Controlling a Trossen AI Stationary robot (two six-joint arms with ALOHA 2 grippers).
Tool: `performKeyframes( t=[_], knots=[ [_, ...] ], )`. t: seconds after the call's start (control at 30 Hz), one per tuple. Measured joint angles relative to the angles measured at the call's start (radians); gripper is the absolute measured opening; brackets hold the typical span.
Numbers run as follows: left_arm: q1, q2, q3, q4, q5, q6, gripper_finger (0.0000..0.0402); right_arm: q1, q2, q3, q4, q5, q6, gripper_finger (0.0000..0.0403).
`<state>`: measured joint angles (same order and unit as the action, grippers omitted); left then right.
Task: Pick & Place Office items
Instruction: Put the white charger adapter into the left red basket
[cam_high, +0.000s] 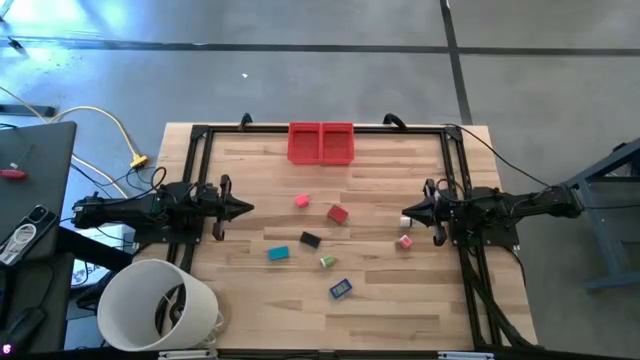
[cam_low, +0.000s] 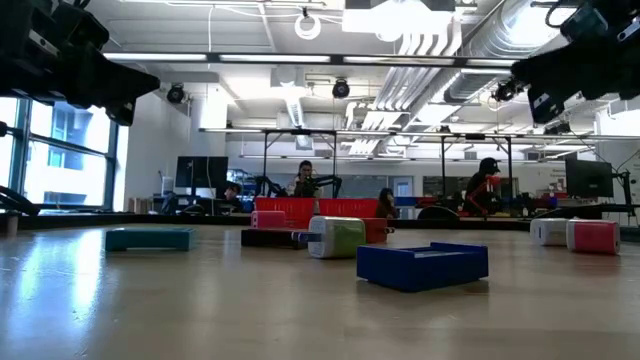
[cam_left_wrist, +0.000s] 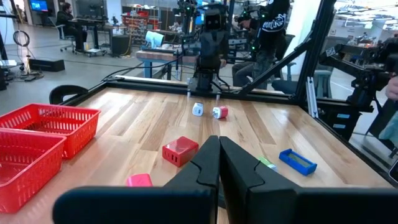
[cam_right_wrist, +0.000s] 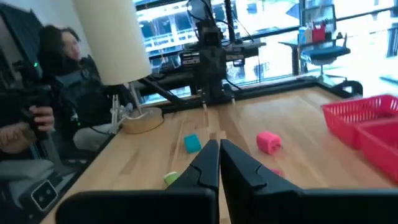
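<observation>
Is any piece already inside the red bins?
No: the high view shows both red bins empty, and pieces like the pink one and red one lie on the table.

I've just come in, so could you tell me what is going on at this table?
Nothing is held yet. The left gripper and right gripper hover shut at opposite table edges. The office items, such as the pink piece, red piece and teal piece, lie loose on the wood, outside the red bins.
</observation>
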<state>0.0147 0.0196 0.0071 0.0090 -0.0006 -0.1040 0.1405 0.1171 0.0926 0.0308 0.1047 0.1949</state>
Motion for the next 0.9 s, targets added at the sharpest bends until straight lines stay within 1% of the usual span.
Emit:
performKeyframes(
  t=[0.1, 0.2, 0.3, 0.37, 0.5, 0.63, 0.8, 0.9],
  knots=[
    [0.000, 0.000, 0.000, 0.000, 0.000, 0.000, 0.0001, 0.020, 0.029, 0.081, -0.089, 0.019, -0.040, 0.0003],
    [0.000, 0.000, 0.000, 0.000, 0.000, 0.000, 0.0001, 0.042, 0.080, 0.166, -0.242, 0.103, -0.039, 0.0003],
    [0.000, 0.000, 0.000, 0.000, 0.000, 0.000, 0.0001, 0.063, 0.149, 0.246, -0.341, 0.178, -0.015, 0.0003],
    [0.000, 0.000, 0.000, 0.000, 0.000, 0.000, 0.0001, 0.075, 0.192, 0.294, -0.412, 0.205, 0.042, 0.0003],
    [0.000, 0.000, 0.000, 0.000, 0.000, 0.000, 0.0001, 0.089, 0.301, 0.397, -0.490, 0.207, 0.186, 0.0003],
    [0.000, 0.000, 0.000, 0.000, 0.000, 0.000, 0.0001, 0.108, 0.423, 0.495, -0.613, 0.218, 0.208, 0.0003],
    [0.000, 0.000, 0.000, 0.000, 0.000, 0.000, 0.0001, 0.109, 0.571, 0.608, -0.887, 0.205, 0.300, 0.0003],
    [0.000, 0.000, 0.000, 0.000, 0.000, 0.000, 0.0001, 0.108, 0.652, 0.641, -1.009, 0.206, 0.329, 0.0003]
  ],
)
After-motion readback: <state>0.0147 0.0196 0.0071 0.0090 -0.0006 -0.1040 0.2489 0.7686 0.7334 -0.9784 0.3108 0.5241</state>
